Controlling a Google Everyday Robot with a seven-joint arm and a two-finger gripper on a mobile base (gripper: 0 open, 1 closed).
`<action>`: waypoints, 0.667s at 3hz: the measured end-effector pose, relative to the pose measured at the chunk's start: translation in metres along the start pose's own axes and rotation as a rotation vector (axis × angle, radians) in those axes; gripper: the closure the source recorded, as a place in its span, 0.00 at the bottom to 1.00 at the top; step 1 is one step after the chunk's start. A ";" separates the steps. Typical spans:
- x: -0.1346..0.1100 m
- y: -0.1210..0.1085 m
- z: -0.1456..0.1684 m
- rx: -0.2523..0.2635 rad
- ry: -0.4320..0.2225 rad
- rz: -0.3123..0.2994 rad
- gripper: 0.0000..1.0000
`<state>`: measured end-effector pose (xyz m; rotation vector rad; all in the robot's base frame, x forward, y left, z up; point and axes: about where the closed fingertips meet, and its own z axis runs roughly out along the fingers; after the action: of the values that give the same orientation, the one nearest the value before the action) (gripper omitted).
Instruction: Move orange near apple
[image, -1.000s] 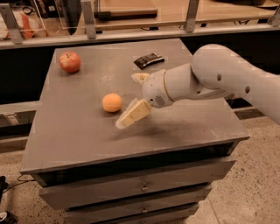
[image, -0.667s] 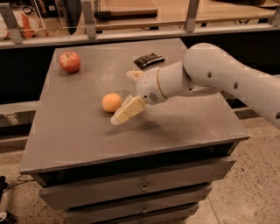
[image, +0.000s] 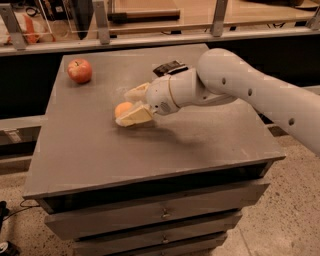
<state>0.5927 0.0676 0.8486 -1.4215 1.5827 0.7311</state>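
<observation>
Cabinet top (image: 85, 150), grey and flat with drawers beneath, carries the whole job, and the apple (image: 79, 70) near its far left corner is the mark to steer by. The white arm (image: 250, 90) reaches in from the camera's right, pointing roughly toward the apple. Its gripper (image: 126, 107) sits low over the surface, well short of the apple on the nearer, right-hand side, with its two pale fingers (image: 136, 116) spread and the orange (image: 121, 108) lying between them. The near finger looks to touch the fruit, while contact on the far one cannot be made out. The grasp is the step in hand. The fingers should press in evenly across the widest part of the orange, since a round, smooth fruit caught off-centre will likely squirt out toward the apple or roll. Once pinched, a small lift and a straight carry toward the apple should do, setting down just beside it without nudging it. A flat dark packet (image: 170, 67), right of the apple behind the arm, is off that path.
</observation>
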 end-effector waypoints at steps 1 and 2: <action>-0.004 -0.005 0.008 -0.031 -0.027 -0.018 0.64; -0.015 -0.014 0.014 -0.034 -0.061 -0.047 0.87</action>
<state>0.6085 0.0840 0.8570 -1.4431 1.4910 0.7700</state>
